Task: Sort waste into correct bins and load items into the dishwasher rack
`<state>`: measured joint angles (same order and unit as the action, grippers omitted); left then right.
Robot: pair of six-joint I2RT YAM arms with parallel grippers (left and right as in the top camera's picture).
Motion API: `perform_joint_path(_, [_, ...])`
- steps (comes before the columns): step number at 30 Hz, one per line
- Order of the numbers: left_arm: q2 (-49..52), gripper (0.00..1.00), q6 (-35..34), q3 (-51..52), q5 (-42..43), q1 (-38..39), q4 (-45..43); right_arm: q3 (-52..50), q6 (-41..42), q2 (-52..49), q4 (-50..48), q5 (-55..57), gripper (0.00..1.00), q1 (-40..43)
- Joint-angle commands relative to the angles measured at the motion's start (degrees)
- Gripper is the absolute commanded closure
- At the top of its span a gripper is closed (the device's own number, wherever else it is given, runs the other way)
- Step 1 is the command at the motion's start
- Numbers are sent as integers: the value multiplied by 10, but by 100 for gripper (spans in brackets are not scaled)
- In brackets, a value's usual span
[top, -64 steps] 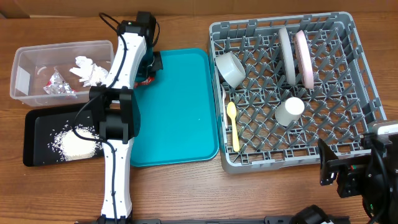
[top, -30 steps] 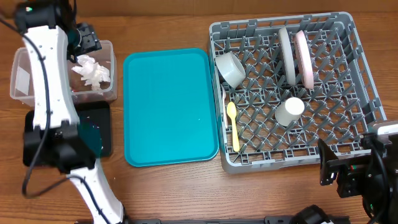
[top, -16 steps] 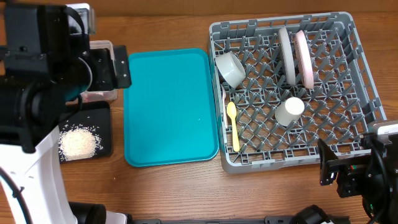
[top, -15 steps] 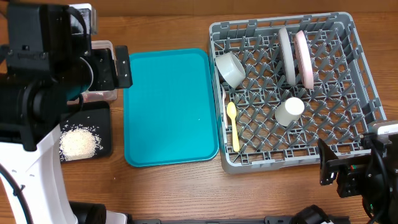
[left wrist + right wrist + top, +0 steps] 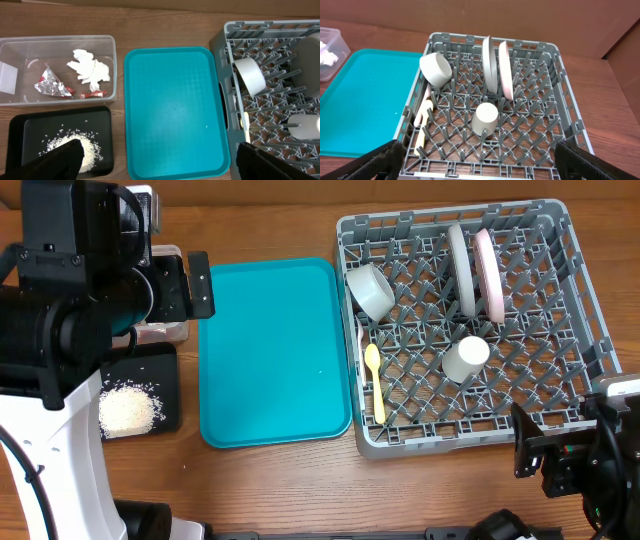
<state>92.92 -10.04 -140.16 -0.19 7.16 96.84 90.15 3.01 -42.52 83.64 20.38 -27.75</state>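
The grey dishwasher rack [image 5: 460, 442] [image 5: 572, 107] holds a grey-green plate [image 5: 460, 268] and a pinkish plate [image 5: 490, 275] on edge, a pale bowl [image 5: 370, 290], a white cup [image 5: 466, 358] and a yellow spoon [image 5: 375, 385]. In the left wrist view the clear tub [image 5: 60, 39] contains red-and-silver wrappers [image 5: 51, 86] and a white napkin [image 5: 90, 70]. The black tray [image 5: 20, 130] carries rice [image 5: 87, 147]. My left gripper [image 5: 160, 167] hangs open and high over the teal tray, holding nothing. My right gripper [image 5: 482, 167] is open at the rack's near edge, holding nothing.
A bare teal serving tray [image 5: 270, 350] lies between the bins and the rack. The raised left arm [image 5: 70, 320] fills the left of the overhead view and hides most of the tub. The right arm [image 5: 590, 470] sits at the table's front right.
The left arm has lifted up from the teal tray's back left corner toward the overhead camera, and its jaws have opened wide. The right arm and everything in the rack stayed put.
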Motion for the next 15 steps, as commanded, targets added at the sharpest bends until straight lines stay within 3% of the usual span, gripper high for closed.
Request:
perform_joint_path(1, [5,0,13,1,7,2,0,-2,4,5,1,5,0,11])
perform_joint_path(5, [5,0,13,1,7,2,0,-3,-3,9,13,-11,0,97])
perform_joint_path(8, [5,0,13,1,7,2,0,-36,-41,25,-54,-77,0,184])
perform_joint_path(11, [4,0,13,1,7,2,0,-143,-80,73,-212,-215,0,271])
perform_joint_path(15, [5,0,13,1,7,2,0,-340,-48,154,-342,-361,0,335])
